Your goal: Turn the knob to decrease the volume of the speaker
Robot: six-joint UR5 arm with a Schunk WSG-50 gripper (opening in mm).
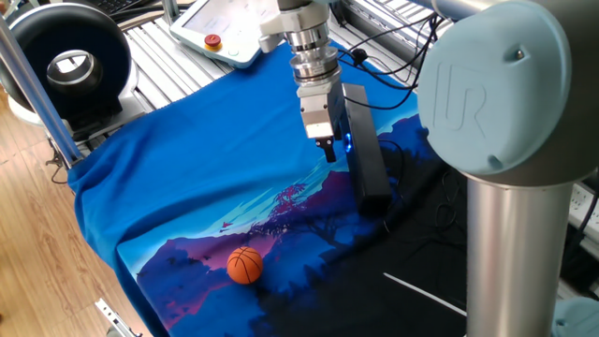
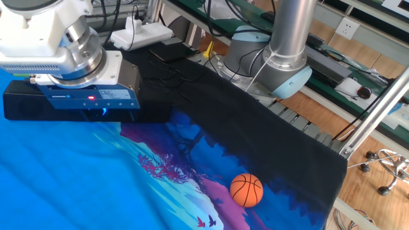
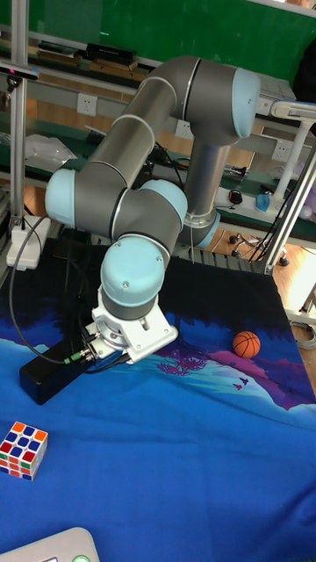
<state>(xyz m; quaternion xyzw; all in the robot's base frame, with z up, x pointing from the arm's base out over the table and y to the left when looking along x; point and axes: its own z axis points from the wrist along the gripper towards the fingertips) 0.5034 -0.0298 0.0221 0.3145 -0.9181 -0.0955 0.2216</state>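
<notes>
The speaker [image 1: 367, 159] is a long slim black bar lying on the blue cloth, also visible as a black bar [image 2: 25, 105] in the other fixed view. Its knob [image 1: 346, 143] shows as a small blue glow on the speaker's side face. My gripper [image 1: 329, 150] points down at a slant with its dark fingertips right beside that glow. In the other fixed view the gripper [image 2: 101, 115] covers most of the knob [image 2: 103, 113]. The frames do not show the gap between the fingers or whether they touch the knob. In the tall view the arm's wrist [image 3: 130, 290] hides the gripper and the knob.
An orange ball [image 1: 245, 265] lies on the cloth near its front edge. A Rubik's cube [image 3: 22, 450] sits left of the arm. A round black ring-shaped device [image 1: 65, 61] stands at the far left, and a pendant with a red button [image 1: 213, 41] is behind the cloth. Cables run behind the speaker.
</notes>
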